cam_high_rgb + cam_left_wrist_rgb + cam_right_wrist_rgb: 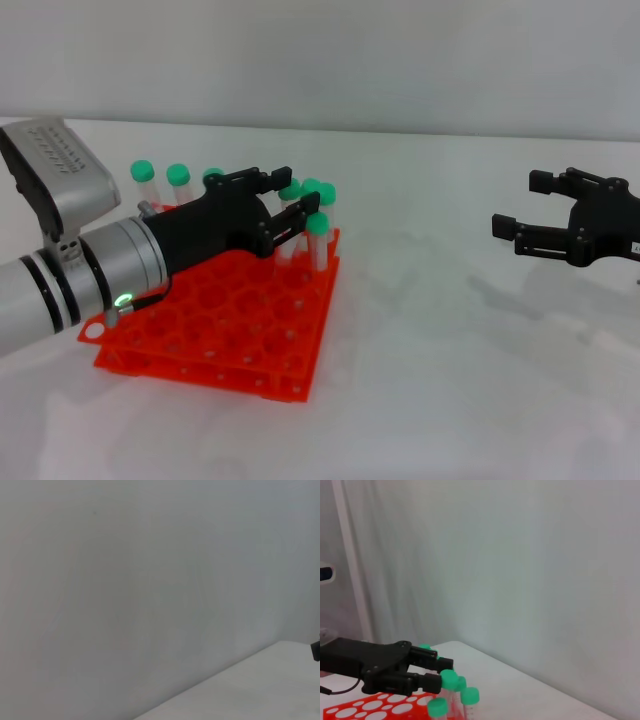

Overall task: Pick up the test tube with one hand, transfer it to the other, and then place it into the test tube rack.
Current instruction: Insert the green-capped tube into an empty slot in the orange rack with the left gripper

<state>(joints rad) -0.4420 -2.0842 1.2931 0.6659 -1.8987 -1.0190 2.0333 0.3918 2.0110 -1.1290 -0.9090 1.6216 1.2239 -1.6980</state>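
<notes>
Left claw (285,205), on the silver forearm: being held low over the far right corner of the test tube rack (215,330), fingers being kept parted, nothing being seen clamped between them

Test tube (317,238), green cap: being carried upright in a corner hole of the rack, long axis vertical, just beyond the lower fingertip of the left claw on the side facing the right arm; whether it is being touched cannot be told

Other green-capped tubes (143,180): being held upright along the far row of the rack

Right claw (520,205), slim and black: being held well apart over the bare worktop (450,350), wide open and empty; the left claw is being judged much the nearer, so gripping a tube appears about to begin
</notes>
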